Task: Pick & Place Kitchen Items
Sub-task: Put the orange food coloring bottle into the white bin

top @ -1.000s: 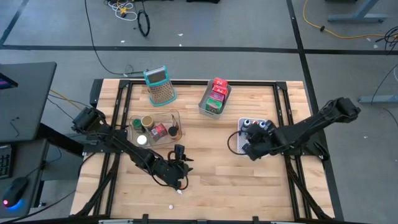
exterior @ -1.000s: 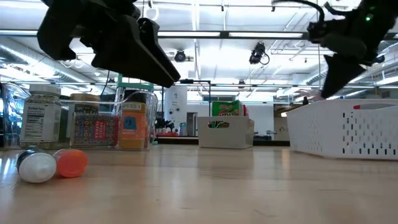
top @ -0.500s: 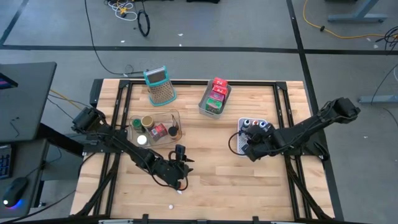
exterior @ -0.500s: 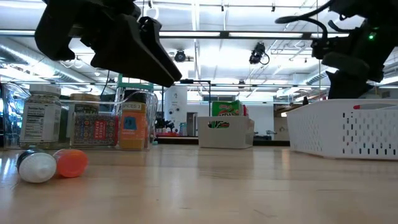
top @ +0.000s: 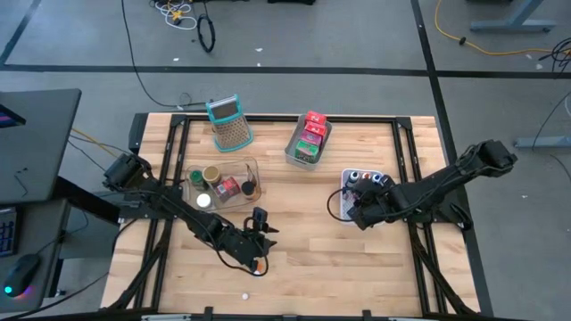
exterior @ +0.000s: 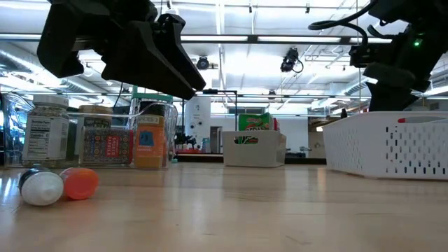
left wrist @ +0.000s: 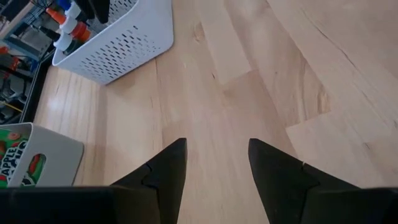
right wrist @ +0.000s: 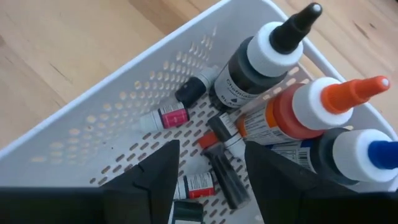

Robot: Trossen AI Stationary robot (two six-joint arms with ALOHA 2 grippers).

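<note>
My right gripper [right wrist: 211, 180] stands open, pointing down into the white basket [right wrist: 93, 130] at the table's right [top: 343, 207]. Small tubes [right wrist: 221, 174] lie on the basket's floor between and below its fingers. Beside them stand bottles with black [right wrist: 261, 56], orange [right wrist: 311, 106] and blue [right wrist: 354, 155] caps. My left gripper [left wrist: 214, 149] hangs open over bare wood near the table's front middle [top: 257, 254], nothing between its fingers. A small white and orange thing [exterior: 59, 185] lies on the table close to it.
A clear bin [top: 223, 183] with jars stands at the left. A grey bin [top: 308, 143] with red and green packets is at the far middle. The teal-handled grater [top: 230, 125] stands at the far left. Bare wood lies in the middle and near side.
In the low view my right gripper has gone down behind the white basket's rim and now stands more upright over it.
</note>
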